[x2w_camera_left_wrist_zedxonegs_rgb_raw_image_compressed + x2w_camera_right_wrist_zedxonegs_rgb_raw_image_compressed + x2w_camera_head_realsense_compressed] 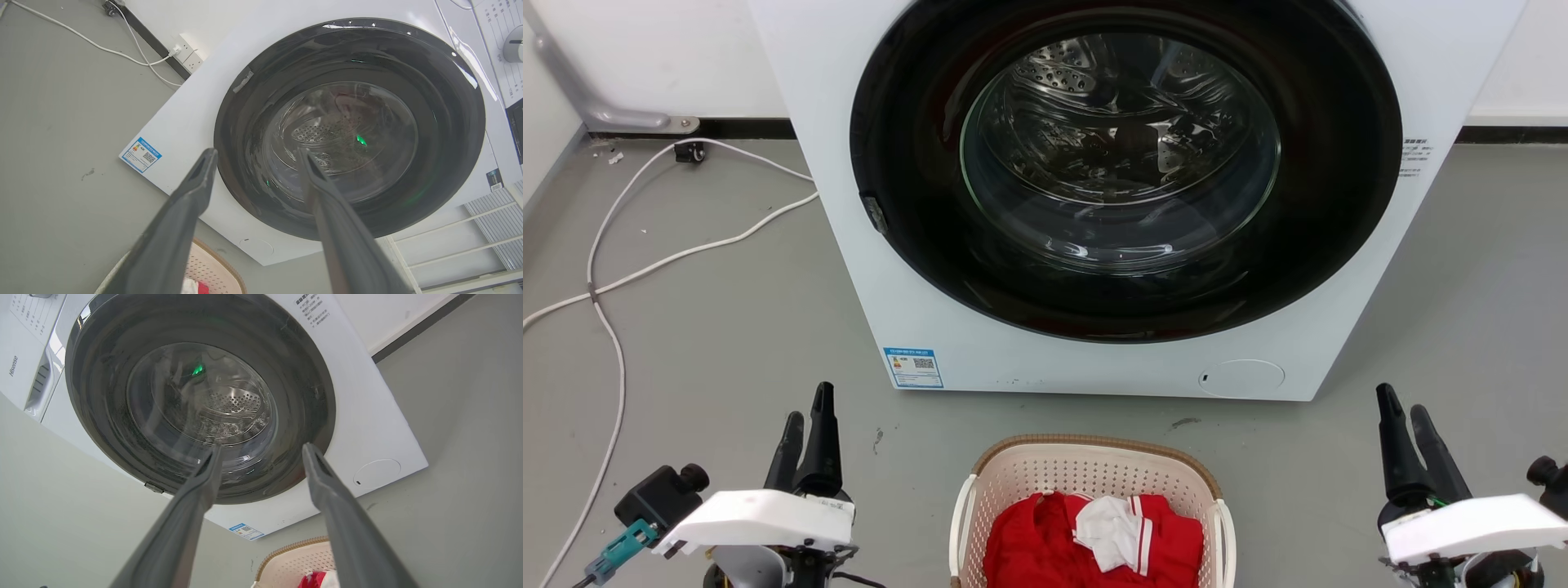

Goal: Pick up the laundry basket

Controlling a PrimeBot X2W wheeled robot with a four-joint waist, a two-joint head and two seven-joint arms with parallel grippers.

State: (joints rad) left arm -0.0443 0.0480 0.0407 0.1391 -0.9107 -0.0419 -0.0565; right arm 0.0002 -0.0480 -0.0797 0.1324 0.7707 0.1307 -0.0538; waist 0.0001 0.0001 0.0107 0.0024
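The left gripper (pixel 809 404) and right gripper (pixel 1401 402) were both released, fingers parted and empty. Between the two, one cream perforated plastic laundry basket (pixel 1045 478) rested on the grey floor (pixel 727 343), holding one red garment (pixel 1029 547) and one white cloth (pixel 1107 531). Beyond stood one white front-loading washing machine (pixel 849 245).

On floor (pixel 727 343), laundry basket (pixel 1086 475) before washing machine (pixel 1094 204), clothes (pixel 1037 547) in basket, cable (pixel 605 278) left of machine
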